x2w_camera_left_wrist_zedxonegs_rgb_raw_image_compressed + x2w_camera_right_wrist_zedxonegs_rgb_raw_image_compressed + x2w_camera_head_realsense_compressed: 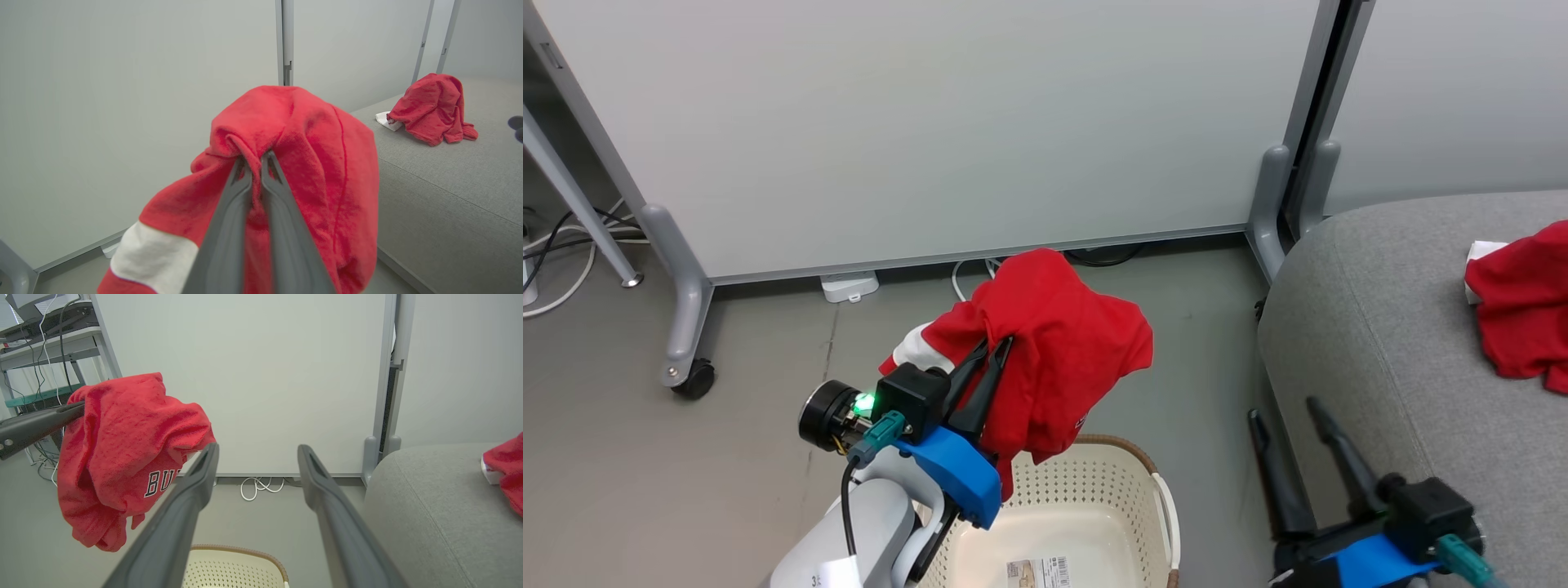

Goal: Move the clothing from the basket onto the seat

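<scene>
Two red pieces of clothing are in play. The lifted garment (1062, 343) hangs pinched between the closed fingers of the left gripper (995, 343), above the basket (1094, 482). The second garment (1523, 302) lies bunched on the seat (1372, 327). The step in hand looks like the carry of the last piece: next it needs taking hold of by the right gripper, before the left gripper lets go. The right gripper (1284, 410) hovers spread and empty beside the seat. The lifted garment's lettering is partly folded under; the basket's near end and the second garment are cut off at the head view's edges.
</scene>
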Controlling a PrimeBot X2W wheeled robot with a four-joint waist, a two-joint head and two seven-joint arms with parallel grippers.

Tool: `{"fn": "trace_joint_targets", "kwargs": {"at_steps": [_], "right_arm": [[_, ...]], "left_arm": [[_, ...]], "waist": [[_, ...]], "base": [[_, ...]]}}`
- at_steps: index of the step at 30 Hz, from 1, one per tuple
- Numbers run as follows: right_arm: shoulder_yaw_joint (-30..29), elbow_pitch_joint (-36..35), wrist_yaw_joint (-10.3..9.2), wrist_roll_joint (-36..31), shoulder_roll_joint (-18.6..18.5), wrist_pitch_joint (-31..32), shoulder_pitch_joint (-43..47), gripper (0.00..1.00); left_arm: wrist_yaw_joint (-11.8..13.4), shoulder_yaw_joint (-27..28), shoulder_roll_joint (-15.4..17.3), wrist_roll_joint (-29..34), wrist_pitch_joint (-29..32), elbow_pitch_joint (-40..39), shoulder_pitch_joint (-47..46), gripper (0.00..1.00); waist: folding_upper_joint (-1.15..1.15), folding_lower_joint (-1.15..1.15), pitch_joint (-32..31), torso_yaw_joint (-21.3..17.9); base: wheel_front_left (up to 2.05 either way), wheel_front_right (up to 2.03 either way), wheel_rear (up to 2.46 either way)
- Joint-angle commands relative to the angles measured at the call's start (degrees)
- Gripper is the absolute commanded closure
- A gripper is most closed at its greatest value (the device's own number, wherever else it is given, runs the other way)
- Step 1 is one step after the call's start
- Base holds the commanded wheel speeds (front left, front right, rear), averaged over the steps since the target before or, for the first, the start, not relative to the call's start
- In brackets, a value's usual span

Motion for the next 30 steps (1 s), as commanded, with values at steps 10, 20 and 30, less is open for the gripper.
{"fn": "trace_joint_targets", "kwargs": {"at_steps": [10, 20, 30], "right_arm": [[13.4, 6.9, 0.01, 5.8, -0.8, -0.2, -4.8, 0.0], [20.6, 13.1, 0.01, 10.6, -0.4, -0.2, -13.2, 0.0], [21.2, 17.1, 0.01, 14.9, 0.1, -0.2, -18.7, 0.0]], "left_arm": [[-1.2, -0.3, -2.0, 2.0, -0.3, 0.1, -2.1, 1.0], [-2.5, -1.0, -4.5, 3.6, -0.3, 0.7, -4.4, 1.0], [-3.6, -1.5, -6.0, 4.7, -0.3, 1.1, -4.9, 1.0]], "waist": [[0.0, 0.0, 1.4, 2.6], [0.0, 0.0, 3.4, 5.1], [0.0, 0.0, 4.2, 6.1]], "base": [[0.0, 0.0, 0.0], [0.0, 0.0, 0.0], [0.0, 0.0, 0.0]]}}
